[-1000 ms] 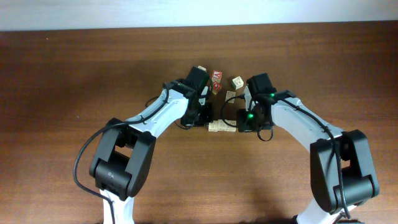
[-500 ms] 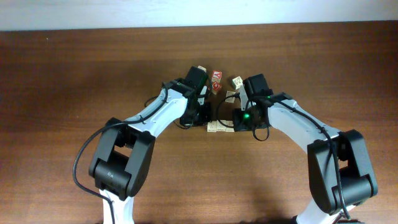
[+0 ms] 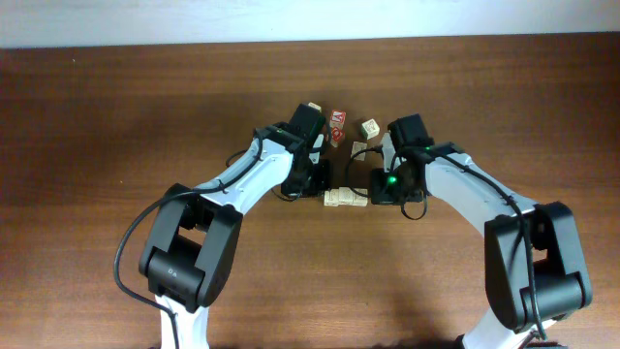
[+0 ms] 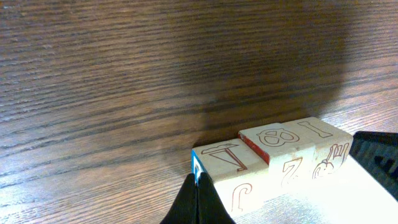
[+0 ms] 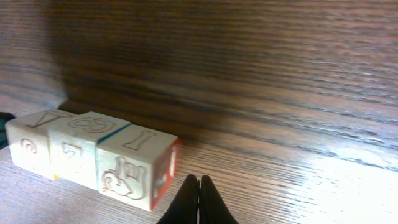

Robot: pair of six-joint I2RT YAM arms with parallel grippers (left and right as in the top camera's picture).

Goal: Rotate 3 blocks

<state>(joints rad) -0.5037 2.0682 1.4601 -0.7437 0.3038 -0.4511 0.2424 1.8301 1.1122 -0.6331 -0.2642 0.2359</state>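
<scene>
Three pale wooden blocks point(image 3: 346, 199) lie in a tight row on the table between my two grippers. In the left wrist view the row point(image 4: 277, 149) runs to the right, letter faces up, with a blue end face nearest me. My left gripper point(image 4: 199, 186) is shut and empty, its tips against that blue end. In the right wrist view the row point(image 5: 93, 152) ends in a red face. My right gripper point(image 5: 199, 185) is shut and empty, just right of that red end with a small gap. Overhead, the left gripper point(image 3: 323, 191) and right gripper point(image 3: 376, 194) flank the row.
Five more loose blocks lie just behind the grippers: two red-faced ones point(image 3: 337, 126), two pale ones point(image 3: 369, 127) and another point(image 3: 359, 147) beside the right arm. The brown wooden table point(image 3: 116, 116) stretches wide on both sides, its far edge along the top.
The right gripper moved a little left toward the row, then drew back right. The left arm and the row stand about where they were.
</scene>
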